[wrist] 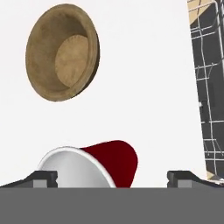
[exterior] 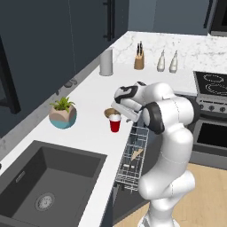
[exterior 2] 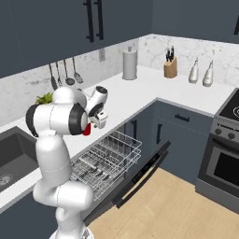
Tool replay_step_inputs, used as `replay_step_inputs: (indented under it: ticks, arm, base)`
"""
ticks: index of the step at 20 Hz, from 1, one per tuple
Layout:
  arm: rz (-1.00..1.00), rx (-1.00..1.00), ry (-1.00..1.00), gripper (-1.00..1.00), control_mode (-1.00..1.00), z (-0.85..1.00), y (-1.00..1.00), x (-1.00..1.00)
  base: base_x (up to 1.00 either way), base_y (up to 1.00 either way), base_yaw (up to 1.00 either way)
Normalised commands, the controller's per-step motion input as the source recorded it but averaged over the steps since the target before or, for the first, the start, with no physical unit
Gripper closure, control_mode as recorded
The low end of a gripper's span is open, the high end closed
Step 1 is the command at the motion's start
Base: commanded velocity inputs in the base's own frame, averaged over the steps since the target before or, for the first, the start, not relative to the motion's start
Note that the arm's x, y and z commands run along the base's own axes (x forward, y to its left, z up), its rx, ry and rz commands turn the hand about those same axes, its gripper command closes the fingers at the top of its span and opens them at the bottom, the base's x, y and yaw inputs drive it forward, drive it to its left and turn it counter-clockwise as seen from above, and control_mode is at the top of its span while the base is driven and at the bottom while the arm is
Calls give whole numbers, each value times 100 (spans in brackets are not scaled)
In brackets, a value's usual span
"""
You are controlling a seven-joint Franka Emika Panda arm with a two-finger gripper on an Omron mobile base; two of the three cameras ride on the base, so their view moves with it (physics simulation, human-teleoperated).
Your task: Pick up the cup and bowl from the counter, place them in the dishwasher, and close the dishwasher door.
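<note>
Dark blue-grey wall cabinets point(exterior 2: 70, 28) hang over a marbled backsplash point(exterior 2: 196, 49) — utensils point(exterior 2: 65, 74) dangle there. A steel oven point(exterior 2: 224, 158) (black glass front) stands on pale wood flooring point(exterior 2: 186, 210); a dark sink point(exterior: 48, 177) sits left.

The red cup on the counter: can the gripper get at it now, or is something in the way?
Probably yes. The gripper is open above the cup, which stands upright between its fingertips in the hand view. The bowl sits apart from the cup on the counter, so nothing seems to block the way down.

cup point(wrist: 109, 164) sides clear | bowl point(wrist: 63, 52) just beyond | rack point(wrist: 210, 87) beside
</note>
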Motion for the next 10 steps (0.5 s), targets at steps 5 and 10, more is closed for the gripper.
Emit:
replay_step_inputs:
  ticks: [5, 10]
  arm:
    - [0, 0, 1, -100, -100, -9, 0, 0]
    - [0, 0, 0, -100, -100, 0, 0, -24]
  base:
    - [0, 0, 0]
    - [0, 0, 0]
